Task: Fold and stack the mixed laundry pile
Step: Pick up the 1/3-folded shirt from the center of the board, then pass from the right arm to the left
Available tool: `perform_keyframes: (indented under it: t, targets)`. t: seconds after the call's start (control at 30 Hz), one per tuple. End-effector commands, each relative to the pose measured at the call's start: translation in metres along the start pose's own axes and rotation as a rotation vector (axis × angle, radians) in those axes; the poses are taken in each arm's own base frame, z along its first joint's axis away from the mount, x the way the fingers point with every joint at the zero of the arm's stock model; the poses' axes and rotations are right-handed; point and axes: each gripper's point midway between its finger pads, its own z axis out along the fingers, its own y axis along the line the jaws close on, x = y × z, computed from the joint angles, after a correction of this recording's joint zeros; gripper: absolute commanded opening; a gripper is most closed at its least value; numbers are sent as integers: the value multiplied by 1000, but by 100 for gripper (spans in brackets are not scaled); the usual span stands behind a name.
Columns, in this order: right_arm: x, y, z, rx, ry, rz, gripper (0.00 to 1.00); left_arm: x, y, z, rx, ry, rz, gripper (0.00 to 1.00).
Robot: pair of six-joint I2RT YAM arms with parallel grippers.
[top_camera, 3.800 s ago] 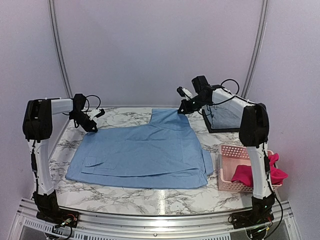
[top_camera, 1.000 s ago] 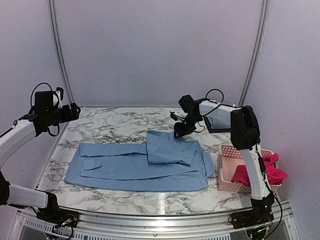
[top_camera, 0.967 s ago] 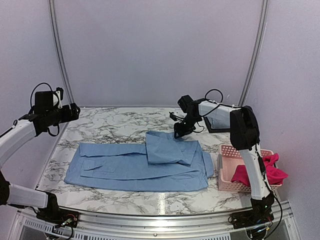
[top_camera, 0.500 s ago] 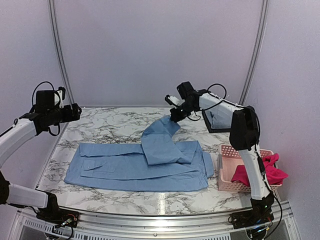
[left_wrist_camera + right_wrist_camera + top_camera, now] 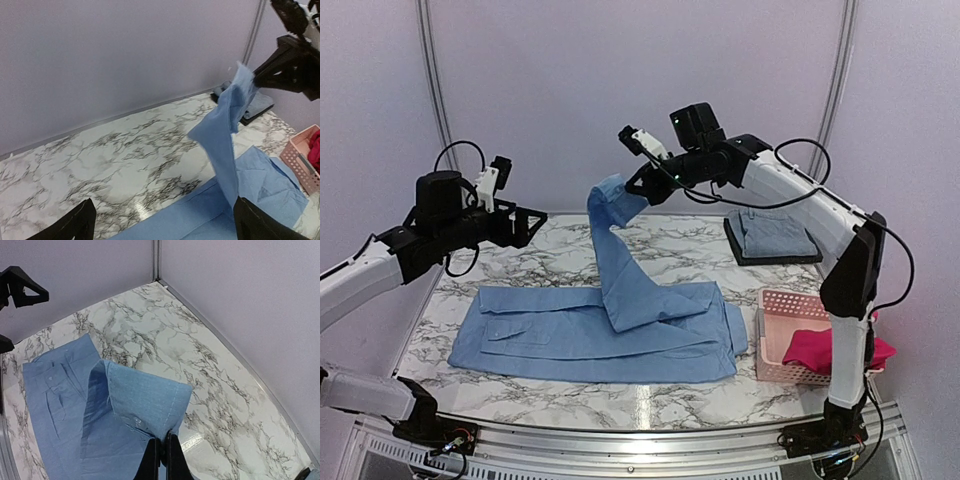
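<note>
Blue shirt [image 5: 580,335] sleeve held aloft in right claw [image 5: 635,186].

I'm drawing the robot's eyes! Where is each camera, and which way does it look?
Top external: above and behind the bases, looking down at the marble table; both arms show.
Left wrist: on the left arm, looking across at the right gripper; the open left gripper frames the bottom.
Right wrist: high up, looking down the blue shirt sleeve it pinches; shut fingers show.
Shared: all show that sleeve.

Matt cloth shirt [image 5: 600,330], glossy marbled tabletop [image 5: 560,250]
</note>
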Motion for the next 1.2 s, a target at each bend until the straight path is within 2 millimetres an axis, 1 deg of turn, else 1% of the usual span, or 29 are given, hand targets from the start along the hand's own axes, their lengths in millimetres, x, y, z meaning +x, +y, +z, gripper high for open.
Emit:
perform_keyframes:
  t: [0.0, 0.07, 0.23, 0.3, 0.4, 0.47, 0.53, 0.57, 0.63, 0.73, 0.8, 0.83, 0.87, 0.9, 0.93, 1.0, 1.03, 1.07, 1.1, 1.17]
  targets:
    - [20, 41, 4, -67, 86, -43, 0, -24, -53, 10, 160, -112, 58, 99]
    - [21, 55, 2, -89, 101, -52, 0, -22, -71, 17, 203, -117, 65, 96]
    - [21, 82, -5, -134, 111, -78, 0, -14, -108, 37, 288, -74, 102, 77]
    - [20, 90, -9, -153, 105, -90, 0, -10, -117, 43, 298, -62, 130, 73]
    - [20, 97, -17, -178, 104, -106, 0, -7, -121, 48, 295, -57, 180, 71]
    - [21, 103, -23, -206, 100, -115, 0, -6, -123, 47, 309, -54, 206, 70]
    - [20, 109, -29, -234, 85, -123, 0, -2, -132, 45, 363, -40, 229, 69]
    - [19, 112, -32, -248, 80, -127, 0, 3, -138, 44, 397, -24, 244, 67]
    - [19, 119, -37, -280, 73, -134, 0, 9, -147, 43, 452, 8, 275, 55]
    - [18, 132, -44, -338, 61, -149, 0, 11, -158, 38, 515, 18, 305, 31]
    - [14, 141, -51, -369, 40, -154, 0, 7, -164, 32, 553, 8, 307, 13]
    - [11, 142, -56, -377, 24, -152, 0, 5, -167, 30, 572, 4, 306, 0]
    - [7, 145, -62, -381, 3, -148, 9, 2, -169, 27, 585, -3, 303, 0]
    - [5, 143, -68, -372, -14, -139, 26, -3, -171, 22, 595, -21, 297, 0]
    - [5, 141, -70, -365, -27, -125, 42, -9, -172, 17, 601, -50, 287, 0]
    - [-3, 132, -94, -332, -110, -98, 71, -25, -174, 4, 609, -132, 261, 0]
    - [3, 128, -97, -324, -151, -81, 85, -29, -175, -2, 617, -160, 247, 0]
    - [3, 125, -109, -320, -200, -66, 92, -35, -175, -8, 620, -186, 234, 0]
    - [3, 124, -120, -318, -249, -58, 97, -38, -175, -11, 623, -200, 222, 0]
    - [7, 123, -134, -314, -319, -36, 98, -43, -176, -18, 631, -223, 201, 0]
